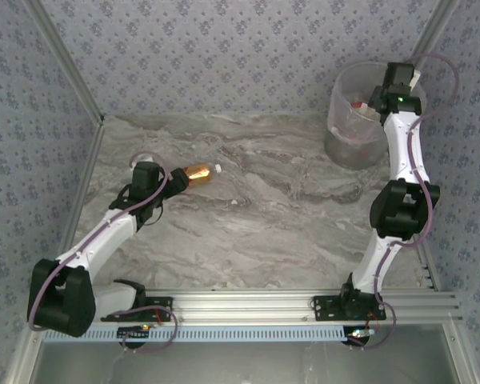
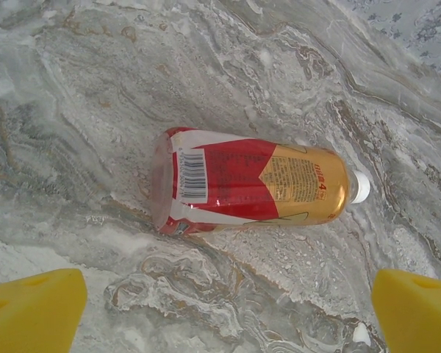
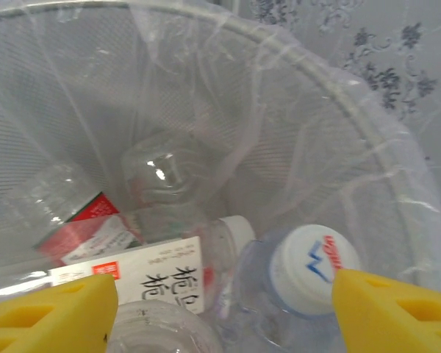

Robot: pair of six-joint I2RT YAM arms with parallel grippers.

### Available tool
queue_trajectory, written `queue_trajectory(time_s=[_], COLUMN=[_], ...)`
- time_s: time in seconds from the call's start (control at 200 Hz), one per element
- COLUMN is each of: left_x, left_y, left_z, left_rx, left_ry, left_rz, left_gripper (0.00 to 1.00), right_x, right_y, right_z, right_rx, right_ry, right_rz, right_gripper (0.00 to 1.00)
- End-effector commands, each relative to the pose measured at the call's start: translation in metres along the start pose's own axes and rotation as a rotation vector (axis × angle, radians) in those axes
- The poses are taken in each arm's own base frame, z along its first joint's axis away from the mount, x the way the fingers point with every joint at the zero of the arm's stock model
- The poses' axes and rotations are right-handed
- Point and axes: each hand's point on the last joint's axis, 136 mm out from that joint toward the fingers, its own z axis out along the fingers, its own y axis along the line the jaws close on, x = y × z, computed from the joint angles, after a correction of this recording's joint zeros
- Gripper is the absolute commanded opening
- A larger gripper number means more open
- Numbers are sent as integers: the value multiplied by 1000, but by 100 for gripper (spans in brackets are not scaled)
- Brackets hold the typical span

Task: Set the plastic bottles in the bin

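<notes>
We note left gripper spread wide, poised over the lone bottle lying sideways, likely lining up a cross-body grasp. Right gripper parted and empty above bin.

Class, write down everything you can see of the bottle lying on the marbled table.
The bottle is clear amber plastic with a red, white and gold label, a barcode near its base and a white cap. It lies on its side on the table, touching nothing else; the open left gripper hovers short of it.
</notes>
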Motion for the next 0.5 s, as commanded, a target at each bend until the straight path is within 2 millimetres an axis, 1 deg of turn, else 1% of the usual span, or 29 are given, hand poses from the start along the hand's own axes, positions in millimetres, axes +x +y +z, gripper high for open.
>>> queue_trajectory(time_s=[0.0, 0.085, 0.22, 0.365, 0.46, 0.495], left_x=[-13, -19, -28, -32, -32, -34], left_y=[-7, -7, -8, -14, -21, -22], left_z=[2, 8, 22, 45, 60, 65], left_rx=[2, -8, -15, 37, 94, 102], left_ry=[-2, 9, 30, 111, 159, 165], left_rz=[51, 76, 125, 163, 169, 169], left_gripper=[100, 99, 99, 99, 100, 100], right_x=[-7, -15, -24, -33, -35, -33], right_y=[-14, 1, 27, 41, 48, 51], right_z=[-17, -29, -54, -88, -110, -119], right_rx=[78, -10, -154, -255, -310, -337], right_ry=[-1, -27, -64, -106, -136, -140], right_rz=[-65, -63, -33, 8, 15, 8], right_gripper=[82, 86, 89, 93, 95, 96])
